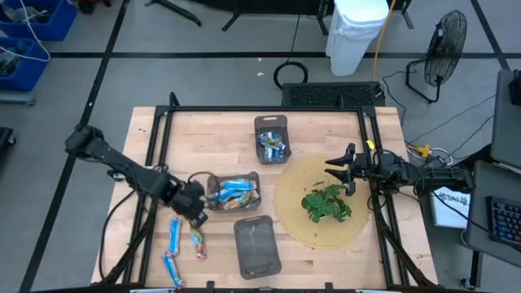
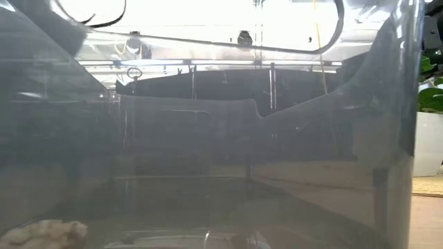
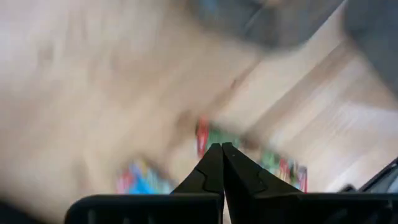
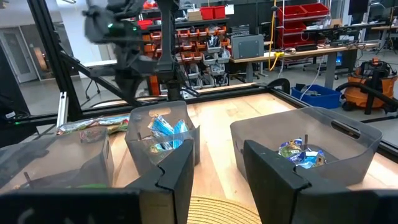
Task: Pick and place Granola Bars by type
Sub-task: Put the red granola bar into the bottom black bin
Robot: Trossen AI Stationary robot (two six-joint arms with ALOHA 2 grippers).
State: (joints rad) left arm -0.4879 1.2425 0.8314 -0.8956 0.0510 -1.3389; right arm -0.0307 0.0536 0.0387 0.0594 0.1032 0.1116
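Three loose Granola Bars (image 1: pixel 175 236) (image 1: pixel 198 242) (image 1: pixel 171 268) lie flat on the wooden table near its left front. More bars fill the middle grey tray (image 1: pixel 234 191) and the far grey tray (image 1: pixel 273 145). My left gripper (image 1: pixel 197 216) hangs just left of the middle tray, above the loose bars, pointing steeply down. Its fingers (image 3: pixel 221 152) are shut with nothing between them; blurred wrappers (image 3: pixel 143 177) show beneath. My right gripper (image 4: pixel 217 186) waits open and level at the table's right side, over the round mat's edge (image 1: pixel 342 167).
A third grey tray (image 1: pixel 257 247) stands near the front edge. A green plant (image 1: pixel 326 203) sits on a round woven mat (image 1: pixel 293 220) at the right. A black frame (image 1: pixel 163 163) rims the table. A translucent tray wall (image 2: pixel 208 173) fills the low view.
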